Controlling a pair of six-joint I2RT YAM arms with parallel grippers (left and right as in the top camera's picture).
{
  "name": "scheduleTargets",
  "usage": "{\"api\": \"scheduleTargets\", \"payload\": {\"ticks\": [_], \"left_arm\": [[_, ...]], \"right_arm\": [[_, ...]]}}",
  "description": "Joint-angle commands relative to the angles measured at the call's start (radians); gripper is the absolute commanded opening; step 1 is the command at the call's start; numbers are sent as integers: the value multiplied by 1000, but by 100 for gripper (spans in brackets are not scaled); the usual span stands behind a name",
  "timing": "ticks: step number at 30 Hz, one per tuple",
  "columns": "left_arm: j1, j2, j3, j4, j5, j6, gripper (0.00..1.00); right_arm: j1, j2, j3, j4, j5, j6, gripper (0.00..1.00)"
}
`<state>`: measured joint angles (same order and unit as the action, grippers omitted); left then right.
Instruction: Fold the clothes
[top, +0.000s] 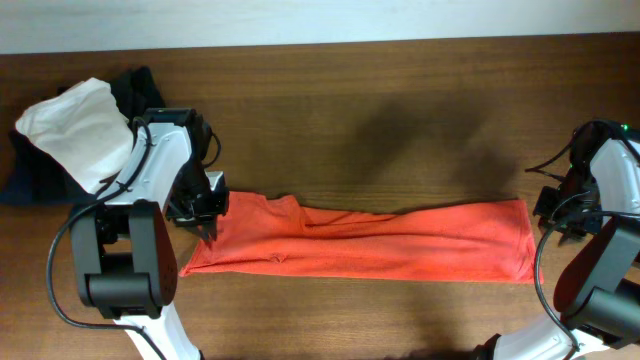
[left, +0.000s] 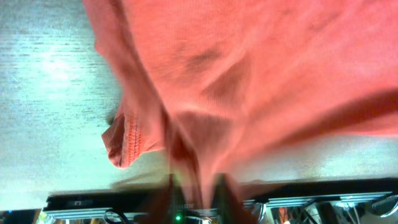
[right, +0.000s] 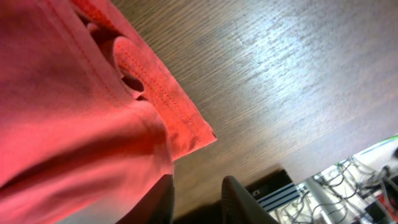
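shirt (top: 370, 240) lies flat on the table (top: 380, 110) as a long narrow strip, apparently already doubled lengthwise. left gripper (top: 207, 212) sits on the shirt's left end, at the far corner. in its wrist view cloth runs down between the fingers, so we read it as opening, letting go of the shirt. right gripper (top: 562, 212) is just beside the shirt's right end, off the cloth. its wrist view shows bare wood between the parted fingers, so it is open and holding nothing, perhaps lined up for the hemmed corner. white garment (top: 75, 130) and dark garments (top: 135, 85) sit beyond the shirt's left end, apart from it.
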<state>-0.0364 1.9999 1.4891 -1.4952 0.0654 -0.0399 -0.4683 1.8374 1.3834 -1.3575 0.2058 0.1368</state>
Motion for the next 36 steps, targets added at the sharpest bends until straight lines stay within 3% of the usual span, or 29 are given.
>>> {"api": "scheduleTargets", "payload": {"ticks": [1, 6, 10, 18, 25, 36], "left_arm": [[8, -24, -10, 8, -32, 3, 43], [0, -24, -9, 106, 49, -23, 44], [-67, -24, -9, 232, 206, -13, 43], [-192, -24, 46, 364, 204, -19, 43], [-291, -18, 46, 544, 146, -19, 48], [-324, 81, 35, 517, 109, -39, 47]], "right_arm": [[-6, -17, -6, -2, 30, 29, 38], [-3, -17, -6, 14, -43, 25, 53], [-3, -17, -21, 27, -95, 13, 54], [-3, -16, -131, 117, -143, 10, 63], [-3, -15, -134, 124, -150, 10, 64], [-3, -15, -134, 123, -150, 10, 64]]}}
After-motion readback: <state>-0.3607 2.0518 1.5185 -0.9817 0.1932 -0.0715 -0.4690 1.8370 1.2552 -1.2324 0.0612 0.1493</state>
